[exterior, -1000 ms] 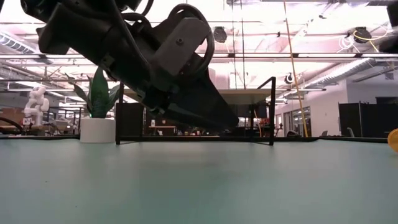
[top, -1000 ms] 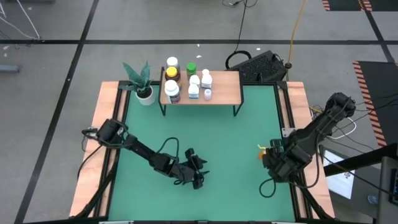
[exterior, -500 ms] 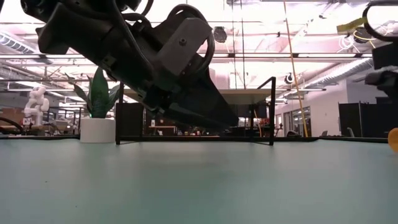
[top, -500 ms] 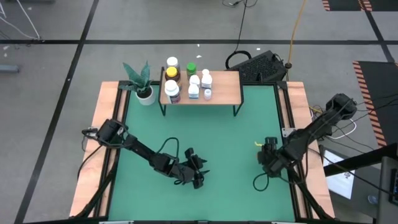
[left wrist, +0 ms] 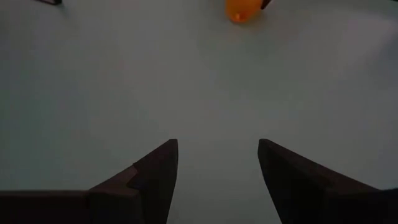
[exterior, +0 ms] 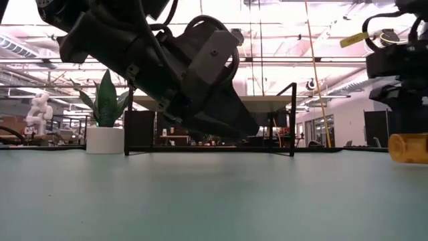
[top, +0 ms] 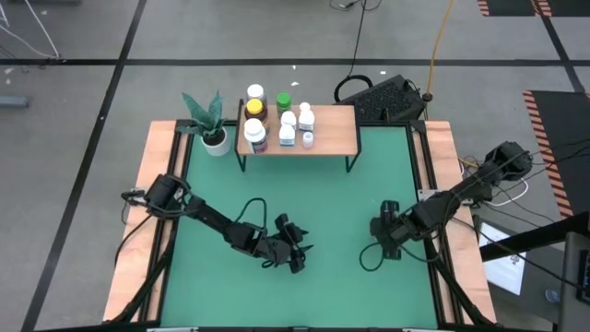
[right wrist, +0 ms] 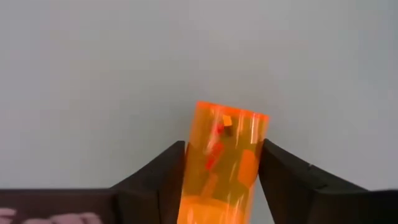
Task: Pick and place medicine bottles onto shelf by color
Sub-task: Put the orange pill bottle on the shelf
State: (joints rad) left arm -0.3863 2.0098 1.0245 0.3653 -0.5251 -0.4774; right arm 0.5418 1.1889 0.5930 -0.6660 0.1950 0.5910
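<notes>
An orange see-through medicine bottle lies between the fingers of my right gripper, right of the table's middle. It also shows in the low view and far off in the left wrist view. My left gripper is open and empty, low over the green table near its front middle. In its own wrist view only bare table lies between the fingers. Several other bottles stand on the left half of the wooden shelf at the far edge. My right gripper pinches the orange bottle by two opposite sides of its round wall. The bottle lies along the fingers, and its flat end sticks out past the fingertips. In the low view it lies about level, low at the table. Whether it rests on the table cannot be told.
A white pot with a green plant stands left of the shelf. The shelf's right half is bare. The table's wooden borders run along both sides. A black chair stands behind the table.
My right gripper has gone down and a little toward the table's middle, and has just closed on the orange bottle.
</notes>
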